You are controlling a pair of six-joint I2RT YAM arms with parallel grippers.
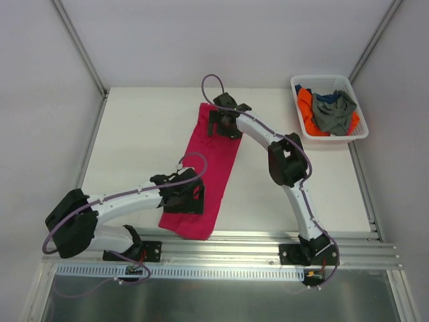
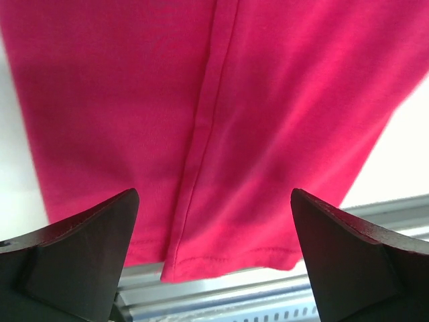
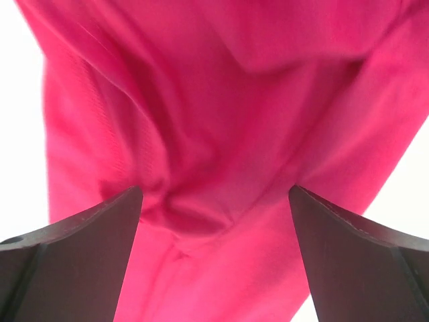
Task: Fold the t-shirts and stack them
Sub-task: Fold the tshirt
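Well, both grippers are spread as wide as they go and hold nothing. The left gripper point(image 2: 213, 196) hangs over the near end of the pink t-shirt point(image 1: 218, 161), with a long seam or folded edge running between its fingers down to the hem. The right gripper point(image 3: 214, 192) hangs over the far end, where the cloth is bunched into soft ridges instead of lying flat.

The shirt is already a long narrow strip. It lies aslant on the table point(image 1: 141, 134), from far centre to the near edge, and its hem reaches the metal rail point(image 1: 268, 236). The orange shirt point(image 1: 305, 104), grey shirt point(image 1: 335, 114) and dark blue shirt point(image 1: 326, 98) are heaped in the white basket point(image 1: 320, 78) at the far right, well apart.

My guess is that the strip gets folded end to end next. The risk is in the layers: a shallow pinch would take only the top one and pull the strip open. The rumpled far end could carry its creases into the fold. A tug toward the rail could drag the hem off the table.
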